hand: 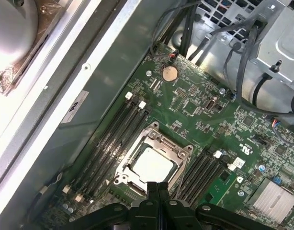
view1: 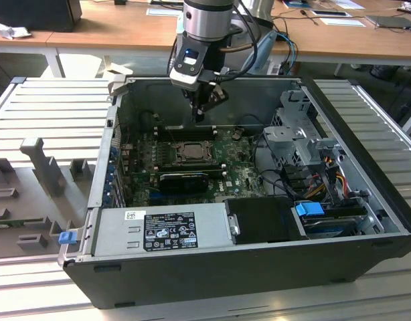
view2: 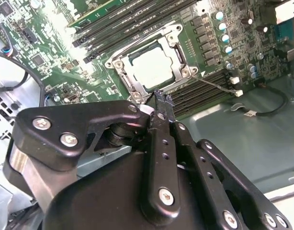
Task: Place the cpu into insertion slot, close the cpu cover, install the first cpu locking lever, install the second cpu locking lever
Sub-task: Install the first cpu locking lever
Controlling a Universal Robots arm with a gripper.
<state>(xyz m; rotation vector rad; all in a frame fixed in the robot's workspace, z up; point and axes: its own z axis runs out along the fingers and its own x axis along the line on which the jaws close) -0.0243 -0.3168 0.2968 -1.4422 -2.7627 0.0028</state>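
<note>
Gripper (view1: 200,115) closed and empty over the board; cpu (hand: 152,165) seated in the socket, cpu cover (hand: 179,154) down around it.

Exterior view, front to back: the power supply (view1: 162,231) lies along the near wall of the open case (view1: 212,277). Past it is the long black card (view1: 185,180), then the socket. The cpu lies flat in the socket, its pale top showing through the cover's square opening. The gripper hangs over the far side of the socket, fingers pressed together with nothing between them. Whether the tips touch the board, cannot tell. In the second wrist view a thin wire lever (view2: 213,84) runs from a socket corner out across the memory slots (view2: 199,93). Whether it is latched, cannot tell. Farthest back is a wooden desk (view1: 92,33) beyond the case.
</note>
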